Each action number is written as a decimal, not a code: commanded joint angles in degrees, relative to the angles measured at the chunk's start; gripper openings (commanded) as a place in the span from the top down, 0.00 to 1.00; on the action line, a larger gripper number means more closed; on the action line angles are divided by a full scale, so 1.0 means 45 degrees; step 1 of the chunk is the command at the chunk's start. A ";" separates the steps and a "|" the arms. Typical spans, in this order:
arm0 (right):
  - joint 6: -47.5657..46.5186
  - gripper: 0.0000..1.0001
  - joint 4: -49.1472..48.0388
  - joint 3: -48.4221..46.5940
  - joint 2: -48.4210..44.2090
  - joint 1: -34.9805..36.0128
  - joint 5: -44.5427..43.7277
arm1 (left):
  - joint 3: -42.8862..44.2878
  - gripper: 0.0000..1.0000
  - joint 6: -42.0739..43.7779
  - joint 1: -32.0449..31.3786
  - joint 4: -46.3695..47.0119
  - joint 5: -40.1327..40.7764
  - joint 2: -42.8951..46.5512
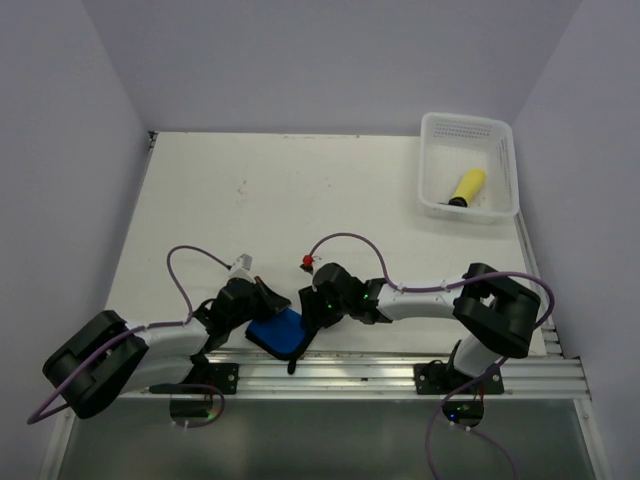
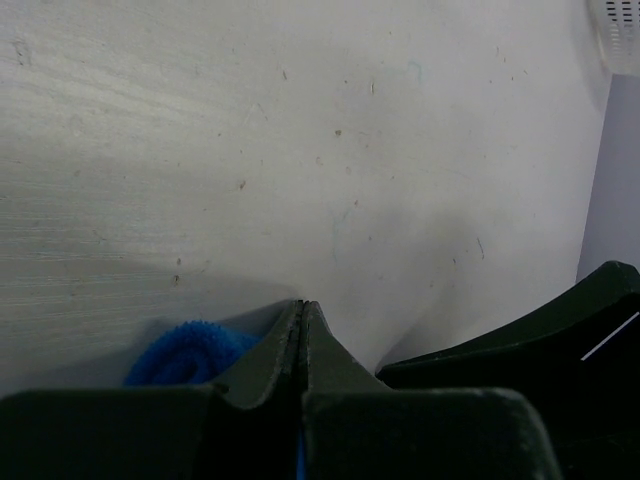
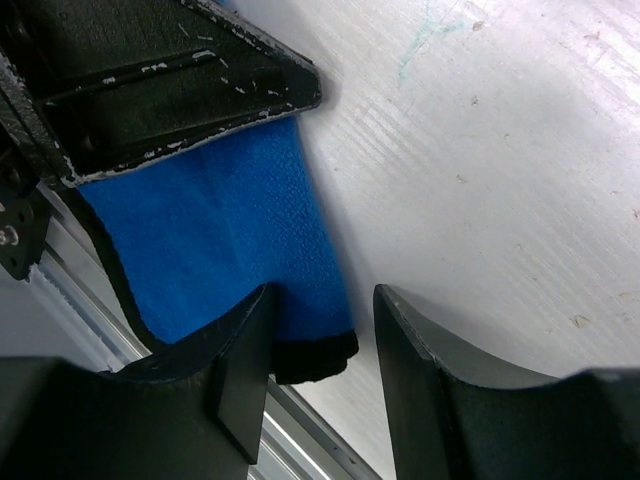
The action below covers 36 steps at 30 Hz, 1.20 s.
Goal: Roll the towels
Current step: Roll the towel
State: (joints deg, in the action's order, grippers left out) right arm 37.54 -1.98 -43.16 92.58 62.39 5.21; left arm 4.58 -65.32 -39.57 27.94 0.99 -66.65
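Note:
The blue towel (image 1: 278, 332) lies partly rolled at the table's front edge between my two grippers. My left gripper (image 1: 270, 303) is shut on it. In the left wrist view its fingers (image 2: 303, 310) are pressed together, with a blue roll (image 2: 185, 355) to their left and a blue sliver between them. My right gripper (image 3: 325, 340) is open over the towel's dark-edged corner (image 3: 315, 362), its left finger resting on the cloth (image 3: 220, 240). In the top view it (image 1: 308, 325) sits at the towel's right side. The yellow towel (image 1: 468, 185) lies rolled in the white basket (image 1: 432, 205).
The basket stands at the back right of the table; its corner shows in the left wrist view (image 2: 615, 30). A metal rail (image 1: 380, 372) runs along the front edge just below the towel. Purple cables loop over both arms, with a small red piece (image 1: 306, 263).

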 commanded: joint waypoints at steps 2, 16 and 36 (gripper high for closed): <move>-0.0295 0.54 0.1627 -0.0272 0.0423 0.0490 -0.0337 | -0.0764 1.00 0.0765 -0.0054 -0.1659 0.1067 0.0319; -0.0549 0.91 0.2295 -0.1054 0.1400 0.1388 -0.0767 | -0.0608 1.00 0.0863 -0.0054 -0.1912 0.1185 0.0437; 0.0388 1.00 0.1884 -0.1756 0.0443 0.1974 -0.7952 | 0.7222 0.89 0.4866 0.2289 -0.4588 0.0170 -0.2512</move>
State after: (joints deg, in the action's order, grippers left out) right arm 39.35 3.95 -48.31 94.78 71.09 -20.25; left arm 32.32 -48.60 -30.61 9.43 3.33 -77.34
